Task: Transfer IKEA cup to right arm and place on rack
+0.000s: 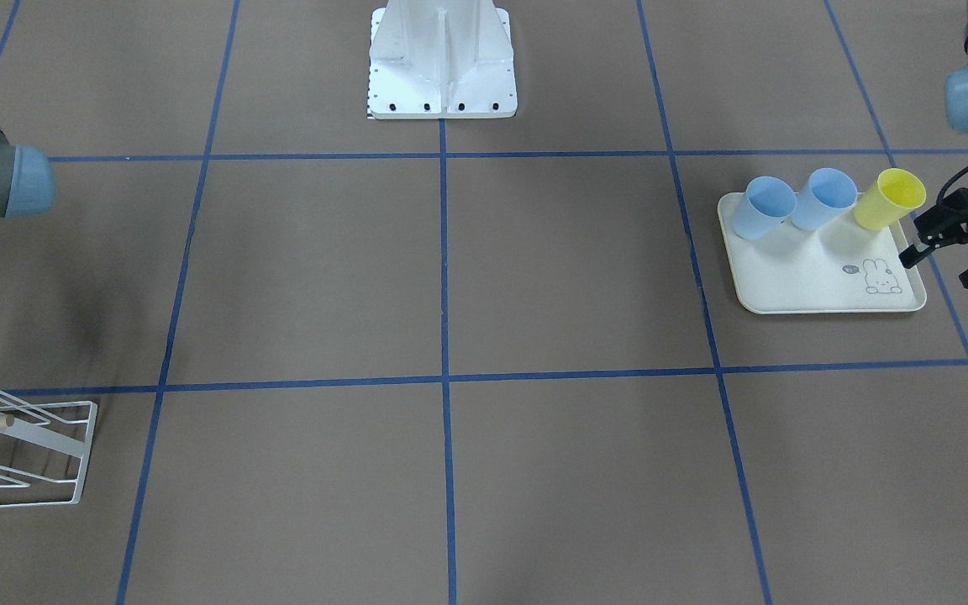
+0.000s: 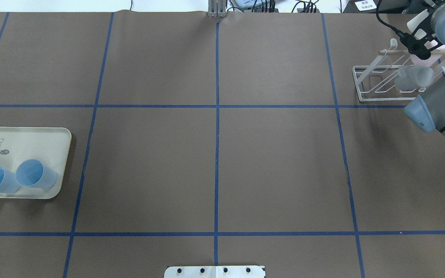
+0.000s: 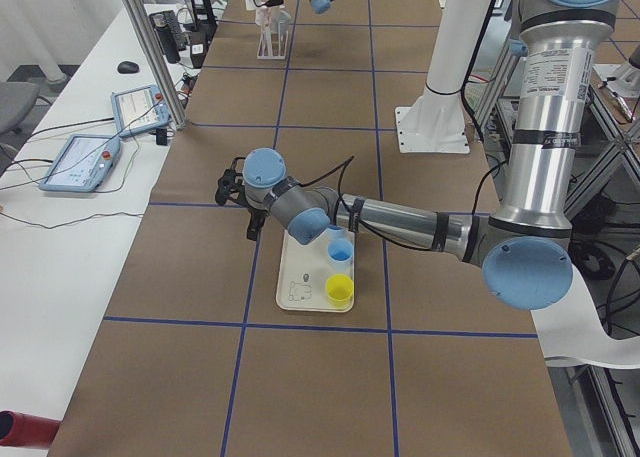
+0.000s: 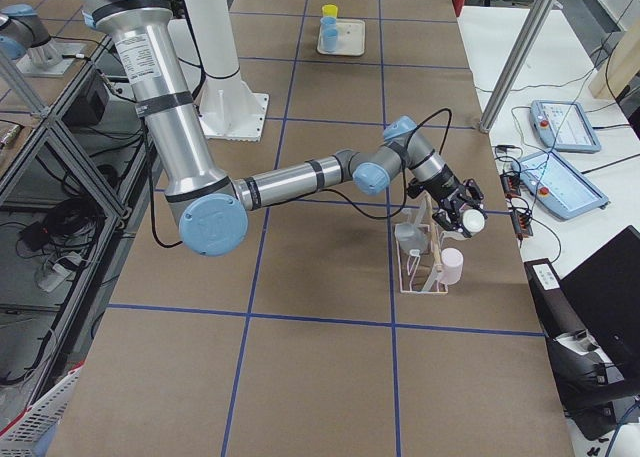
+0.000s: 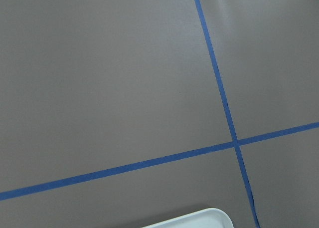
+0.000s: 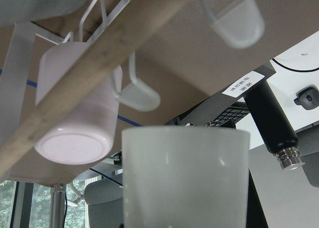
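At the table's [image 2: 276, 162] right end, on the side away from the robot's base, you have the rack [image 2: 358, 85]: thin white wire, rounded upturned prongs, one pale round wooden dowel [image 6: 99, 63] along the top; a glossy pinkish-white cup [image 6: 82, 120] hangs on it on its side, flat base toward the right wrist camera; a clear frosted cup [image 4: 408, 237] sits on the rack's other side. The right gripper [image 4: 462, 215] is at the rack's top; jaws closed on the IKEA cup [image 6: 185, 178], a milky white, slightly tapered plastic tumbler; the fingers are hidden behind it in the wrist view. The cup is just beside the dowel; you cannot tell whether it touches the rack.

At the opposite end: cream tray [image 1: 812, 277], smooth, rounded corners, rabbit line drawing; two pale blue cups [image 1: 765, 208] and a yellow cup [image 1: 889, 198] upright along one edge. The left gripper [image 1: 940, 267] hangs just beside the tray, on the side away from the cups; jaws spread wide, empty.
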Robot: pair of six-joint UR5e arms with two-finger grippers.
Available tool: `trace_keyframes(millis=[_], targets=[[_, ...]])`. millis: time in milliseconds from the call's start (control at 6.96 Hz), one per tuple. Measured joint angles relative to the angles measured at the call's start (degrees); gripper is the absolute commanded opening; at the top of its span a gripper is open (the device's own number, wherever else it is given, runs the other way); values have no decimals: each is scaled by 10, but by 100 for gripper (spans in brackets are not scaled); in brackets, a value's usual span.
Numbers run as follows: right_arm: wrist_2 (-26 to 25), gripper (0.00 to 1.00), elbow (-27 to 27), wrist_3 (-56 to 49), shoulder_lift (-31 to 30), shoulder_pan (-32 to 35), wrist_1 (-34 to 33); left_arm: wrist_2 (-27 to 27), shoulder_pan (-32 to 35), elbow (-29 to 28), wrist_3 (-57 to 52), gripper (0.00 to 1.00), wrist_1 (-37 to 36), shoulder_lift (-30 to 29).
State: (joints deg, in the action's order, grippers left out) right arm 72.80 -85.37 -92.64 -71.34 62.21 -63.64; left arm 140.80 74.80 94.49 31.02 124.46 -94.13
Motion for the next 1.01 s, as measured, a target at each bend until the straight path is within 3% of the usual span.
trace_keyframes(millis=[1005], targets=[[-35,29,12,21,-3,-30,0,0,0,0,0,100,1,0]])
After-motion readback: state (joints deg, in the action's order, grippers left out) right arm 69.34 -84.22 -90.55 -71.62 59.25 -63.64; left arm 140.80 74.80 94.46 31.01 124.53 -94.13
